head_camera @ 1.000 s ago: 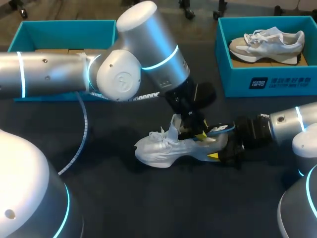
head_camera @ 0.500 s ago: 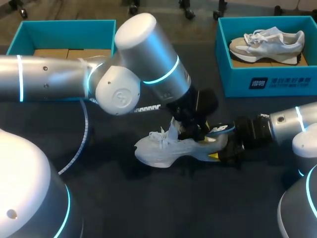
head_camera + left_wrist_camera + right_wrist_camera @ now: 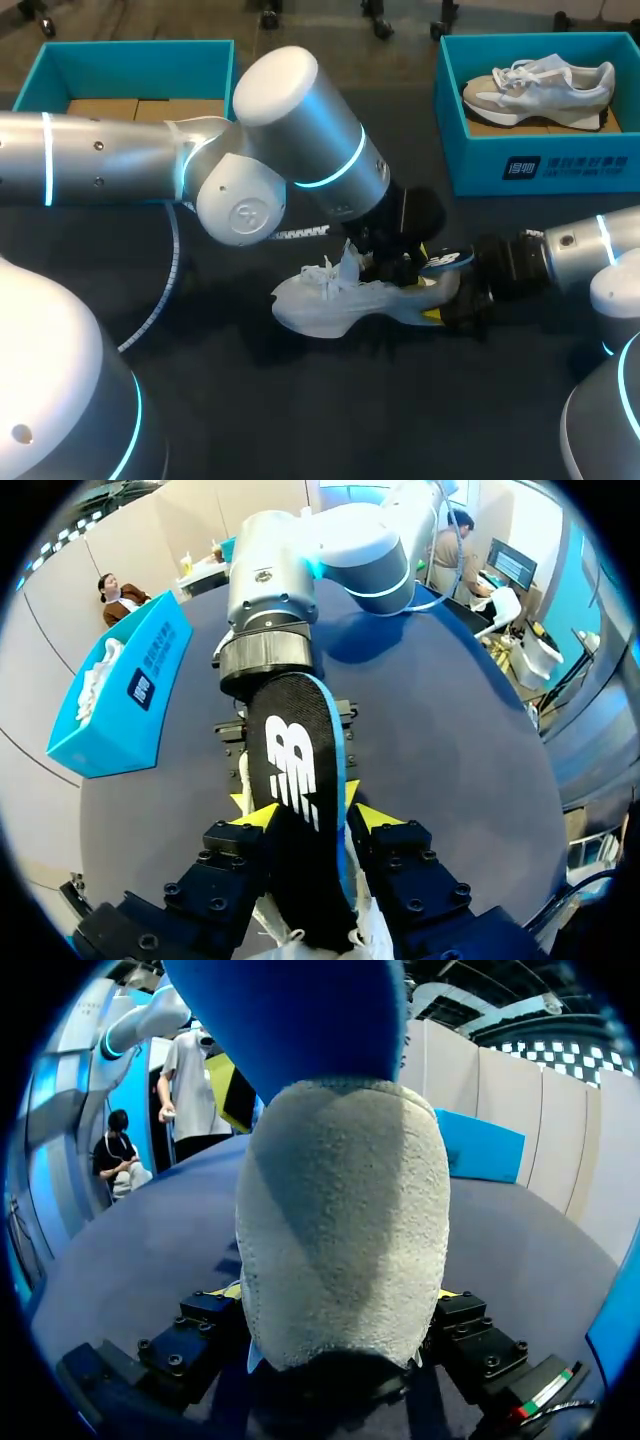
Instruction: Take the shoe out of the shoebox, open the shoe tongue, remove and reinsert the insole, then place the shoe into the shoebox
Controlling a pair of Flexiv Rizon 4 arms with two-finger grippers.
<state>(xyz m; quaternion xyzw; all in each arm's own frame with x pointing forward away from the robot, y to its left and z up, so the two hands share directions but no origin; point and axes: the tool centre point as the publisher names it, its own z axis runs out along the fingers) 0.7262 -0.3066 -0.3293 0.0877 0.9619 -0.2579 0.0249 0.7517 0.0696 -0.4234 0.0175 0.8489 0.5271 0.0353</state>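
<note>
Pinning the shoe point(image 3: 325, 300) by its heel at mid-table, your right gripper point(image 3: 340, 1295) clamps both fingers on it, likely to steady it, while your left gripper point(image 3: 300, 818), fingers still part open, is closing around the insole point(image 3: 295, 765), its front end already in the shoe.

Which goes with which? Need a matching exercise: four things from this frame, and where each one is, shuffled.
Things
1. insole
2. white shoe
3. beige sneaker
4. brown cardboard

Places
A. in the right shoebox
B. in the left shoebox
C. between the left gripper's fingers
D. on the table, heel in the right gripper

Pairs: 1-C, 2-D, 3-A, 4-B
</note>
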